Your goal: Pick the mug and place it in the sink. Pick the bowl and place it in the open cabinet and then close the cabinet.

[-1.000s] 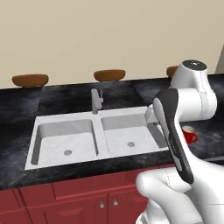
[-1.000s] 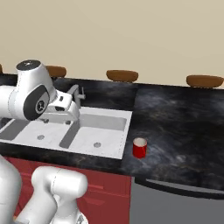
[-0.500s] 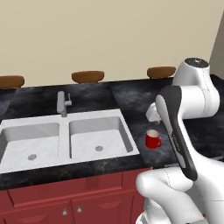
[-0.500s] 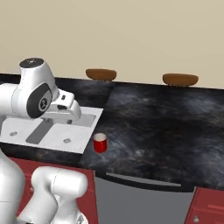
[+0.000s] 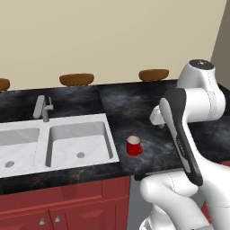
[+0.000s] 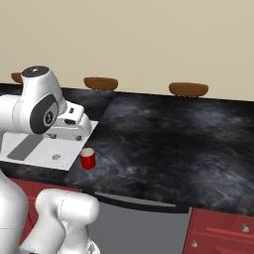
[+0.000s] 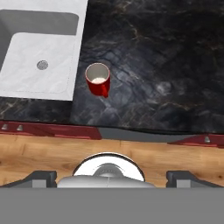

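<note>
The small red mug (image 5: pixel 133 146) stands upright on the black counter, just right of the sink (image 5: pixel 76 139), near the front edge. In the hand view the mug (image 7: pixel 98 78) lies above and left of centre, pale inside showing, with its handle toward the lower right. The sink (image 7: pixel 26 65) basin with its round drain is to its left. My gripper (image 7: pixel 112 177) is open and empty, hanging well above the counter, right of the mug and apart from it. The white hand (image 6: pixel 74 125) hovers just right of the mug (image 6: pixel 88 158). The bowl and the open cabinet are out of view.
A grey faucet (image 5: pixel 42 108) stands behind the sink. Dark brown oval shapes (image 5: pixel 77 79) (image 5: pixel 153 74) line the counter's back edge. Red drawer fronts (image 5: pixel 67 204) and a grey appliance panel (image 6: pixel 139 225) sit below. Black counter (image 6: pixel 173 139) stretches to the right.
The whole picture has slid left as the base drives right: sink and mug now sit further left in both base views. The gripper stays open and the mug has not moved on the counter.
</note>
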Robot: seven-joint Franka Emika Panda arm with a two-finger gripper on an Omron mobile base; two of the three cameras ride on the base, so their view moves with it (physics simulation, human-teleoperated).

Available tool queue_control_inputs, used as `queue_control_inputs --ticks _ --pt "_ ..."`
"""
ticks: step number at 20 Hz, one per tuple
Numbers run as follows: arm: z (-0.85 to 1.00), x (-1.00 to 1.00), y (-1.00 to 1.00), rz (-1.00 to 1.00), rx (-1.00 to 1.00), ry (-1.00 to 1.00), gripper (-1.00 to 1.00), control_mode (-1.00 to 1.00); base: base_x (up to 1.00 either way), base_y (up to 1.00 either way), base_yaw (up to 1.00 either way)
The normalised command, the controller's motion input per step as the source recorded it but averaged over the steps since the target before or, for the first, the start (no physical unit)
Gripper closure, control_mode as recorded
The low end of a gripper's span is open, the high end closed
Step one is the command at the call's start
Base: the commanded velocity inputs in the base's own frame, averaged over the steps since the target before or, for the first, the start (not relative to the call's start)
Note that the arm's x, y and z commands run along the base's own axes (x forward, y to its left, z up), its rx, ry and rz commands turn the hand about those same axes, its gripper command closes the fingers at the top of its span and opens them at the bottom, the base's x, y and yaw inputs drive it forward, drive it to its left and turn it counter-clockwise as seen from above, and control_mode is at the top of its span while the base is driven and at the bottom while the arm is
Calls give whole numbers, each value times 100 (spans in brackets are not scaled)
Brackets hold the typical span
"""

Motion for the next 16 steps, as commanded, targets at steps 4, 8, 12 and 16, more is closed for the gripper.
queue_control_inputs --ticks 4,8,12,16 --pt "0 0 0 1 0 0 -100 -100 0 -16 0" --pt "-16 0 0 2 -3 1 -100 -100 0 0 0" --pt "-41 6 0 6 -6 7 -100 -100 0 0 0" --pt "-33 31 0 8 -1 8 -100 -100 0 0 0"
